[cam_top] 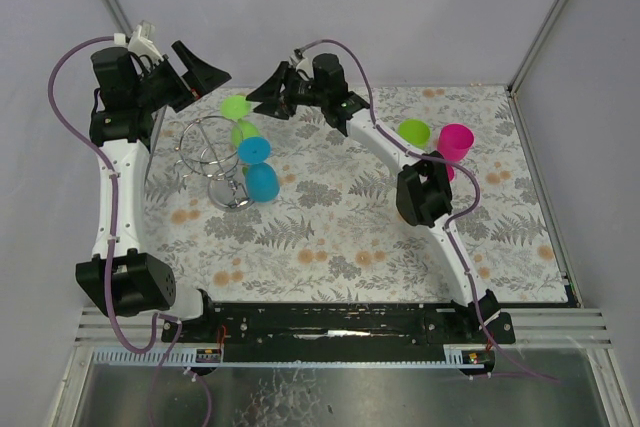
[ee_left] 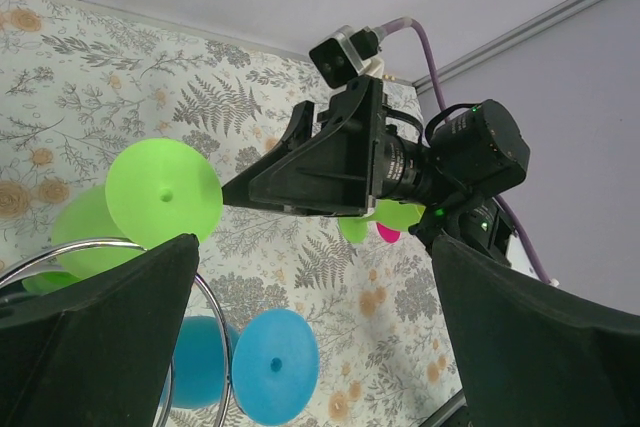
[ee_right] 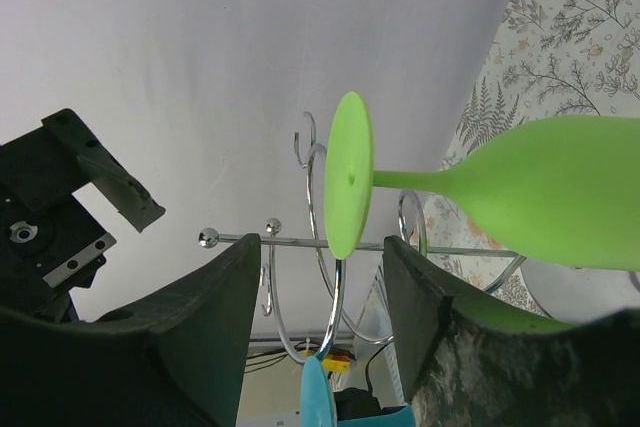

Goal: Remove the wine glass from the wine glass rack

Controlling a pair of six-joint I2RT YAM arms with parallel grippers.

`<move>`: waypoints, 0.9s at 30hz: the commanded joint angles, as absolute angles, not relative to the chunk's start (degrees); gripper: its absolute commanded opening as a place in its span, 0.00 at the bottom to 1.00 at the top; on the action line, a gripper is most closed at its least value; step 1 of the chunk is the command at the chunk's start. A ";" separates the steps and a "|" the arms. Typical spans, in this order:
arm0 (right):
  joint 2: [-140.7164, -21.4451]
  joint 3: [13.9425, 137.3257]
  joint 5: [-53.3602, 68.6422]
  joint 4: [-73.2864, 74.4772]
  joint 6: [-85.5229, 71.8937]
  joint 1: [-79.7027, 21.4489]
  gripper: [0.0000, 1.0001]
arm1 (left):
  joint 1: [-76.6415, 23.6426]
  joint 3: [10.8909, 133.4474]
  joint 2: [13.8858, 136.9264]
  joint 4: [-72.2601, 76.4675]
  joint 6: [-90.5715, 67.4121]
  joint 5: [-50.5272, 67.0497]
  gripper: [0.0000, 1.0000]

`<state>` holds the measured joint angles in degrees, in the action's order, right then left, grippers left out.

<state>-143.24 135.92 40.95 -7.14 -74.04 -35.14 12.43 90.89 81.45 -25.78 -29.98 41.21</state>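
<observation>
**Rack.** The wine glass rack (cam_top: 208,147) stands on the left half of the floral counter (cam_top: 330,232), with its round base on the surface.

**Glasses.** Two glasses are at the rack, each foot-up and bowl-down.
- The green wine glass (cam_top: 238,109) is at the far right side of the rack.
- The blue wine glass (cam_top: 256,152) is just nearer the arm bases, on the same side.
- In the right wrist view the green foot is a disc seen at a slant in front of the looped wire arms. The stem and bowl extend to the right.
- It cannot be determined whether the stem sits inside a loop.

**Right end effector.** The right end effector (cam_top: 262,99) is raised above the counter and points left at the green foot.
- Its jaws are spread apart and nothing is clamped between them.
- In its own wrist view the lower rim of the green foot shows in the gap between the two fingers (ee_right: 200,347). No contact is visible.

**Left end effector.** The left end effector (cam_top: 205,89) is held high over the far left of the rack, facing the right one.
- Its jaws are fully apart and empty.
- The green foot appears just beyond the left finger's tip and the blue foot between its fingers (ee_left: 110,337) in the left wrist view.

**Other items.** A green cup (cam_top: 413,132) and a pink cup (cam_top: 456,141) stand side by side on the right of the counter, well apart from the rack.
</observation>
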 commanded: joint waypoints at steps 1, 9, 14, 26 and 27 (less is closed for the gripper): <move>-144.30 138.62 39.87 -10.32 -74.81 -36.19 0.58 | 12.83 90.31 80.18 -22.02 -30.54 42.65 1.00; -145.08 138.69 39.08 -11.19 -75.63 -36.21 0.56 | 12.75 89.28 80.34 -20.73 -31.08 43.48 1.00; -146.04 139.98 38.85 -11.15 -76.51 -36.21 0.54 | 12.82 89.08 80.75 -19.94 -31.51 43.76 1.00; -146.37 140.16 38.62 -14.07 -78.51 -36.21 0.38 | 12.82 88.34 81.36 -19.60 -31.45 44.44 1.00; -146.39 140.04 38.67 -14.43 -78.61 -36.21 0.35 | 12.83 88.31 81.45 -19.58 -31.46 44.48 1.00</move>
<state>-146.54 137.12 38.74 -10.22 -77.69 -35.68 12.43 88.88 81.47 -23.33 -31.24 43.33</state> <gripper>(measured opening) 0.390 0.997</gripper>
